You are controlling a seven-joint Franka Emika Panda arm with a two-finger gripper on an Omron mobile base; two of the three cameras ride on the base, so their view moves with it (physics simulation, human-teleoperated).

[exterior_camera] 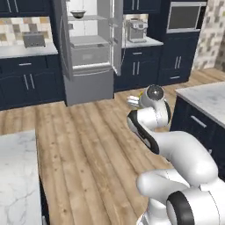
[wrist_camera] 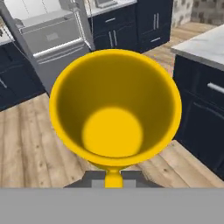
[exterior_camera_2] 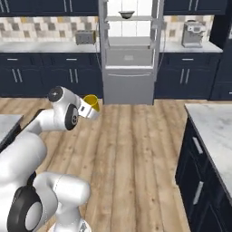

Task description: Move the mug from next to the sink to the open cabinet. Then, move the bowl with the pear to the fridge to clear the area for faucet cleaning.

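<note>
The claw is clamped shut on the mug, pinching its handle so that the yellow cup juts out past the fingertips with its open mouth turned toward the hand camera; the round bottom shows inside. In the right base view the mug sits at the end of the white arm, carried in the air above the wood floor, well clear of any table. In the left base view only a pale sliver of the claw shows beside the wrist.

To the robot's right stands an island with a marble top and navy fronts. At the lower left of the left base view, a corner of another marble table comes into frame.

Across the floor, the fridge stands with both upper doors swung open, white inside, grey shelves, bottom drawer closed. A dark bowl-shaped item rests on its top shelf; it is too small to tell what is in it.

Navy base cabinets run on both sides of the fridge under a pale table. A silver toaster sits on it to the left of the fridge, and a coffee machine to the right. A built-in oven shows further right in the left base view.
</note>
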